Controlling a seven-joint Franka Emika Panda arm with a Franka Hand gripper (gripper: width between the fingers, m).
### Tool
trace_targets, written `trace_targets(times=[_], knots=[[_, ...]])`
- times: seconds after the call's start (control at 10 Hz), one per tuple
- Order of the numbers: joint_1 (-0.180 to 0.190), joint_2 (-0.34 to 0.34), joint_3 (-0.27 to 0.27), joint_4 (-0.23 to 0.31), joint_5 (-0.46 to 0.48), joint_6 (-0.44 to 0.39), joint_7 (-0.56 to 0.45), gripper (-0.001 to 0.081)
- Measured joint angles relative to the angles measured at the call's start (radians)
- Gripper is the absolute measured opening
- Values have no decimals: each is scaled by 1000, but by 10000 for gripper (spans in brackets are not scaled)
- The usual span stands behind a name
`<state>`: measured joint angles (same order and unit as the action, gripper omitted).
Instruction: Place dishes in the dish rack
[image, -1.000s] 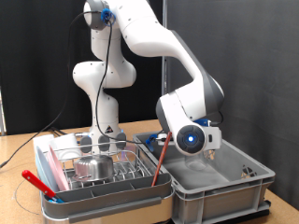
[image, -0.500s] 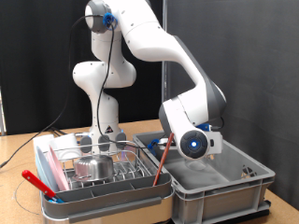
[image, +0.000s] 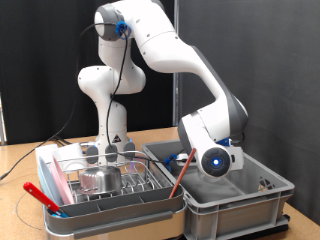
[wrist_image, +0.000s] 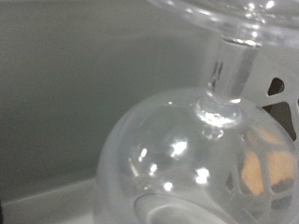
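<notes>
One clear glass (wrist_image: 201, 154) right before the unseen gripper.

- a robotics lab, not a home kitchen
- white robot arm (image: 165, 60) mounted on a wooden table (image: 20, 160)
- black curtain (image: 40, 60) as backdrop
- loose cables (image: 15, 172) across the tabletop
</notes>
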<state>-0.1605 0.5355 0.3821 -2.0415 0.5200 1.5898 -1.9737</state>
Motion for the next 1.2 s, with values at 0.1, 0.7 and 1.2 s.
trace_targets(times=[0.1, 0.7, 1.2], knots=[[2, 7, 6, 3, 2, 1, 0, 806], [3, 60, 25, 38, 26, -84, 7, 806], [4, 94, 26, 53, 26, -121, 24, 806]])
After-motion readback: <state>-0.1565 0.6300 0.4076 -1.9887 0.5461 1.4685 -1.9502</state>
